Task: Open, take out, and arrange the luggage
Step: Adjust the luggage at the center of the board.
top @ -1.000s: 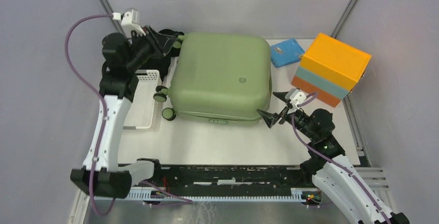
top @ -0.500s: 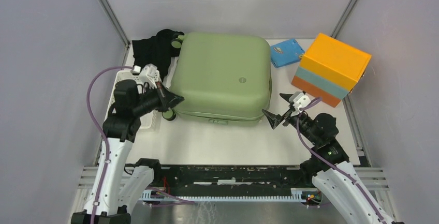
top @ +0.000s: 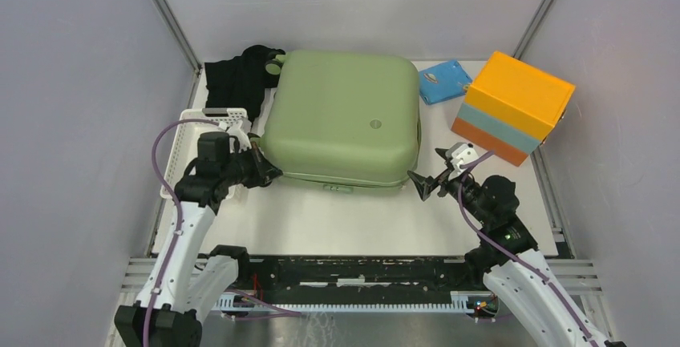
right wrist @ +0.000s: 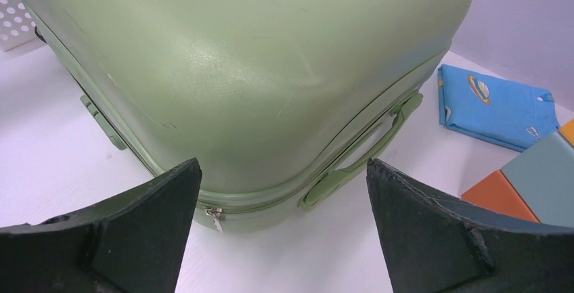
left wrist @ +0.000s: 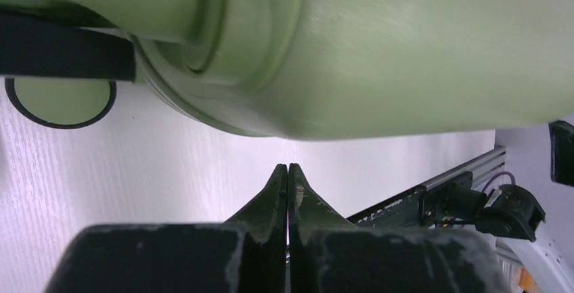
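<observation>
Logged luggage [top: 341,119] shut, lying flat at centre of counter [top: 321,219], wheels [left wrist: 61,100] to left, handle [right wrist: 365,147] to right. Found left fingers [left wrist: 288,191] clenched on nothing, low by near-left corner, just beside luggage. Found right fingers [top: 418,183] spread wide, empty, facing near-right corner. Spotted zip pull [right wrist: 215,217] hanging from seam [right wrist: 271,201] just ahead of them. Judged opening not begun. Advise: brace luggage with left against sliding; pinch small pull squarely with right, then draw along seam round corner, not outward.
</observation>
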`<act>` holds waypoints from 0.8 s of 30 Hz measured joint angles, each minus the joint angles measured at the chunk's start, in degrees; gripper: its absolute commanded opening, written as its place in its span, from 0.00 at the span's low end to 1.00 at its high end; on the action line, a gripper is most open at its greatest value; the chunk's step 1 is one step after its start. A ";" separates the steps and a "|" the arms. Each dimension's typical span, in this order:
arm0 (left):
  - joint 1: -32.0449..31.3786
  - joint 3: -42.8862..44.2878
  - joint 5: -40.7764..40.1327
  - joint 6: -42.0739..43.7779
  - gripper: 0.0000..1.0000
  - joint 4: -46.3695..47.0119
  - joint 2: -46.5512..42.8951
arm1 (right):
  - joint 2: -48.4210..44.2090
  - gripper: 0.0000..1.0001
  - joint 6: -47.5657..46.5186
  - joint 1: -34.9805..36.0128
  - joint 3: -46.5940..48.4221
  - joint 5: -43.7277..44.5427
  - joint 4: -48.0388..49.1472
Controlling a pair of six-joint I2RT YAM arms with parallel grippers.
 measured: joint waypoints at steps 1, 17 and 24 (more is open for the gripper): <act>0.00 -0.22 -0.85 -0.33 0.02 0.37 1.11 | -0.02 0.98 0.04 0.00 -0.11 0.11 0.00; 0.00 4.11 -5.68 -2.47 0.02 3.45 17.09 | -1.31 0.98 3.50 0.00 -2.51 1.68 0.17; 0.17 9.60 -7.21 -2.47 0.02 6.16 25.11 | -2.14 0.98 6.93 0.00 -5.62 1.81 1.46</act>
